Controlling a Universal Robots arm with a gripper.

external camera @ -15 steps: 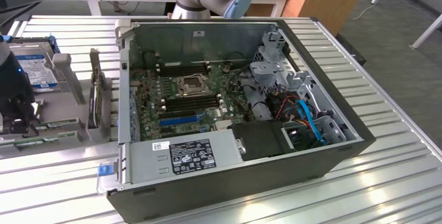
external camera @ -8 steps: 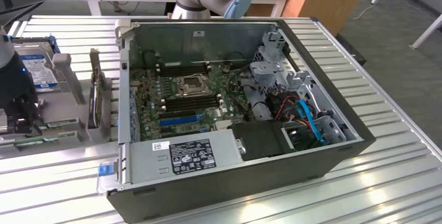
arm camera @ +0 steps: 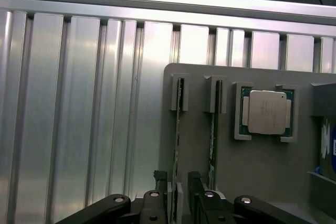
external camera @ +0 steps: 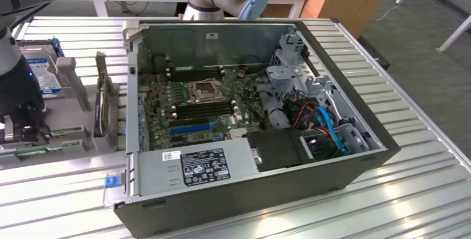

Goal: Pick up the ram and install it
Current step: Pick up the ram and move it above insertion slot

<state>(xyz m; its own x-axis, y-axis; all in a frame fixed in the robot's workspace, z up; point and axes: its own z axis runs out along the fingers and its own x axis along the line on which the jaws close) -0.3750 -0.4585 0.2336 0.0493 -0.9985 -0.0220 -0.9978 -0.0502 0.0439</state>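
**Open gripper sits around the ram stick**

Your gripper [arm camera: 177,190] is open. Its two dark fingers [arm camera: 160,182] stand apart, one on each side of the ram [arm camera: 178,129]. As far as you can see, they are not pinching it yet.

The ram stands on its thin edge in a gray holder [arm camera: 262,182], next to the computer case [external camera: 294,195], not inside it. Its long side runs straight out from between the fingers to a small gray clip [arm camera: 178,92] at the far end. So the fingers line up with the flat faces of the stick, and the stick sits right in the gap.

The ram is a thin, flat, green board, long and narrow. It looks hard and stiff. A second stick [arm camera: 214,124] just like it stands beside it in its own clip. Near that one lies a square chip [arm camera: 266,111] with a dull silver top.

The holder looks like smooth gray plastic. It rests on a table [arm camera: 79,103] made of shiny metal slats with grooves between them.

The case is a dark metal box lying open. Inside you can see the green main board [external camera: 163,118] with long black slots [external camera: 197,109], well apart from the gripper.
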